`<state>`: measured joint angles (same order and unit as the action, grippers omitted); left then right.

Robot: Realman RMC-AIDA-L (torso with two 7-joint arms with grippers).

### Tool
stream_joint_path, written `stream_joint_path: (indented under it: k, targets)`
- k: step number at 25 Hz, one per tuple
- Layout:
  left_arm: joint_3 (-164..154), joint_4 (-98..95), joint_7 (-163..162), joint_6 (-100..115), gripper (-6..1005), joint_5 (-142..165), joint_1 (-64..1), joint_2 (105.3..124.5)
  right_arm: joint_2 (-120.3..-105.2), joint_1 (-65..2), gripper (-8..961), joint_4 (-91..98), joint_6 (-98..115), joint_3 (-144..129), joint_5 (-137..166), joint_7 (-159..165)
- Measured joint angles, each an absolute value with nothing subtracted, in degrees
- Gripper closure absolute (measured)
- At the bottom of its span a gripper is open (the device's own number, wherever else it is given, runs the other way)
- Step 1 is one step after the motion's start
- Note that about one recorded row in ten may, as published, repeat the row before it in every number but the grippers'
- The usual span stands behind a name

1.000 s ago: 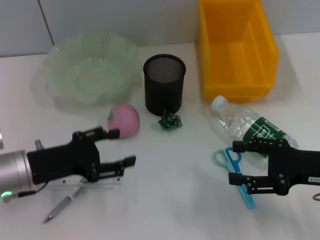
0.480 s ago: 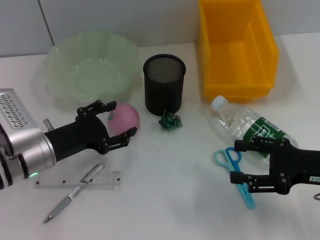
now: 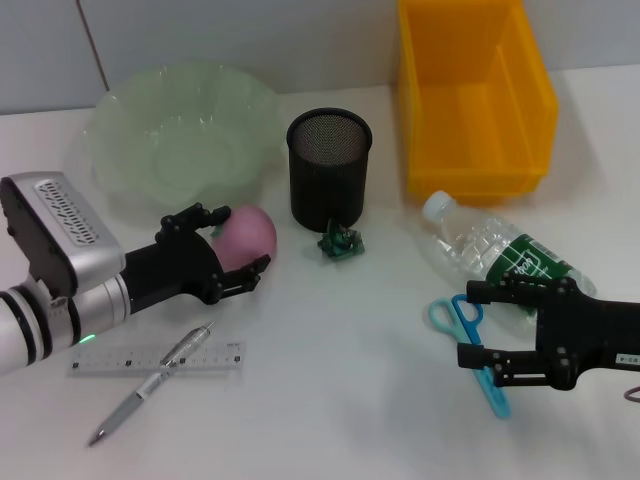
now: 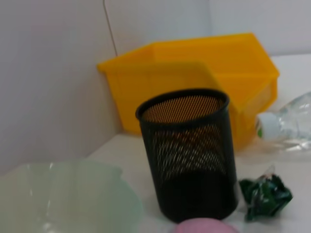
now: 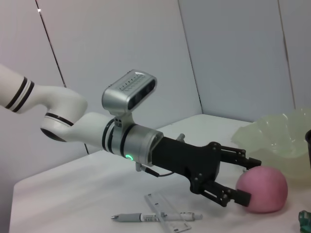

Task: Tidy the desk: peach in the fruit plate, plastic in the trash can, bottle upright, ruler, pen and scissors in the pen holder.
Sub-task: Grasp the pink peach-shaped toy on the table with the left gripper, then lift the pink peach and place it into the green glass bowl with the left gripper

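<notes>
A pink peach [image 3: 252, 236] lies on the white desk in front of the green glass fruit plate [image 3: 180, 140]. My left gripper [image 3: 238, 240] is open, with its fingers on either side of the peach; the right wrist view shows the gripper [image 5: 247, 180] at the peach [image 5: 266, 189]. My right gripper [image 3: 470, 325] is open and well above the blue scissors [image 3: 462, 318]. A clear bottle [image 3: 500, 255] lies on its side beside it. A green plastic wad [image 3: 341, 242] lies by the black mesh pen holder [image 3: 329, 165]. A clear ruler [image 3: 150, 360] and a pen [image 3: 150, 385] lie at the front left.
A yellow bin [image 3: 470, 95] stands at the back right. The left wrist view shows the pen holder [image 4: 189, 155], the bin [image 4: 194, 68], the plastic wad [image 4: 265, 196] and the plate's rim [image 4: 63, 199]. A wall runs behind the desk.
My left gripper has moved from over the ruler and pen back to the peach, and its fingers now straddle it. The right arm has not moved.
</notes>
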<state>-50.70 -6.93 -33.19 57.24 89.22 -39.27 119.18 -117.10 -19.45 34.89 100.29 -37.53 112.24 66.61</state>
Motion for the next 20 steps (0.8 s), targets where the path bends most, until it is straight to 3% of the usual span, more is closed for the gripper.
stream_joint_path:
  k: [7, 10, 20]
  targets:
    - [-50.46, -5.88, -33.84, 54.61, 174, 89.21, -40.33, 119.18, -117.37, -19.48, 134, 34.99, 100.27, -37.53, 112.23, 66.62]
    - [-50.22, -6.09, -33.89, 55.57, 392, 89.21, -40.00, 119.18, -117.42, -19.49, 134, 34.98, 100.08, -37.52, 112.23, 66.63]
    - [-50.00, -14.78, -39.77, 69.15, 538, 86.02, -35.46, 118.96, -117.51, -19.30, 134, 34.89, 99.46, -37.43, 112.19, 66.94]
